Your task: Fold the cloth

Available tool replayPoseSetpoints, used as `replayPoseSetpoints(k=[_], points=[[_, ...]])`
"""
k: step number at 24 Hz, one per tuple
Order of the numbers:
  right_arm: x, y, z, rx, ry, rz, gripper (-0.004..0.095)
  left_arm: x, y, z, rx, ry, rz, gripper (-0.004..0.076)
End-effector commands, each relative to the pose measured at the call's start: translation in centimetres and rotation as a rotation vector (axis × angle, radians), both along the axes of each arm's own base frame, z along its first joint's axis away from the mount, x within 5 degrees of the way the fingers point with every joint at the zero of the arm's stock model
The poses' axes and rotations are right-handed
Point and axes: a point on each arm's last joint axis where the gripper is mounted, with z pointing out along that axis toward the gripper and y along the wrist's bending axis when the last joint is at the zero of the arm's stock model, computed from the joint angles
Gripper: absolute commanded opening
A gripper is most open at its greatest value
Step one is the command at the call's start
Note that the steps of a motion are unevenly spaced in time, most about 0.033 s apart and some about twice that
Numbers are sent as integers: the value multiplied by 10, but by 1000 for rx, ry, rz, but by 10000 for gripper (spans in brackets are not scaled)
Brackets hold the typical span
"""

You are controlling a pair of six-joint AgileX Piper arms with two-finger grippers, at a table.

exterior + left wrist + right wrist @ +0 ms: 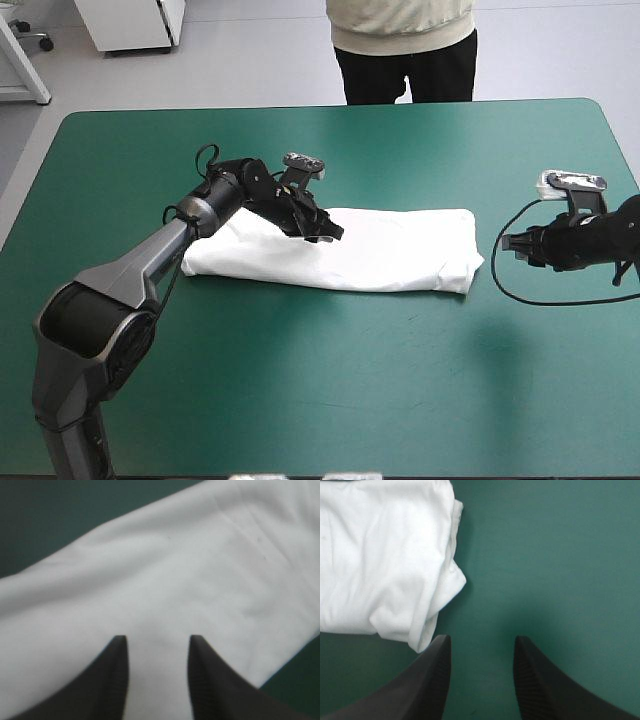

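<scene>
The white T-shirt (390, 250) lies folded into a long flat band across the middle of the table. My left gripper (328, 232) hovers over its middle, near the far edge of the band. In the left wrist view that gripper (157, 640) stands open, with the T-shirt (175, 570) spread under and ahead of its fingers. My right gripper (506, 242) sits just off the band's right end, pointing toward it. In the right wrist view it (482, 640) is open over bare cover, and the T-shirt's (380, 555) layered corner lies just ahead of one finger.
The teal-green cover (330, 380) shows all round the band, widest toward the table's front edge. The table's right edge runs close behind my right arm.
</scene>
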Motion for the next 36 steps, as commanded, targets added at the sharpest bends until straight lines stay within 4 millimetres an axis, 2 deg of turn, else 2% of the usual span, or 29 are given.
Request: replayPoseSetpoints(k=[1,5,9,10,12,13,14,18,21,22,24,27,30,32,34,35,36], points=[[1,0,21,20,-128,-24,374,5,-11,15,-113,-64,13,1],[2,2,21,40,-141,-4,374,13,-16,-8,-119,-18,35,-9],[6,6,21,64,-164,43,404,15,-17,-18,-108,2,34,-9],[9,8,18,85,-168,60,437,15,-18,-18,-108,2,35,-9],[21,11,8,156,-160,89,592,16,-18,-19,-107,1,34,-9],[32,13,-4,213,-136,83,679,15,-18,-20,-104,4,31,-9],[36,13,-10,240,-126,81,696,15,-18,-20,-104,5,31,-9],[66,13,-62,335,-4,78,698,14,-18,-20,-101,17,24,-9],[74,17,-92,380,91,100,698,14,-18,-20,-100,18,23,-9],[74,22,-104,389,147,128,684,14,-18,-20,-100,18,23,-9],[74,35,-114,387,203,184,624,14,-17,-20,-97,16,22,-9],[73,55,-121,372,238,250,507,14,-17,-20,-97,16,22,-9],[73,57,-121,364,240,249,374,14,-17,-20,-94,17,20,-9],[74,56,-120,360,230,243,229,13,-17,-21,-88,18,16,-9],[75,53,-118,358,213,233,38,13,-17,-21,-85,19,14,-9],[76,51,-118,351,201,227,-15,13,-16,-21,-80,17,12,-9],[76,50,-116,350,190,215,-1,13,-16,-21,-75,14,10,-9]])
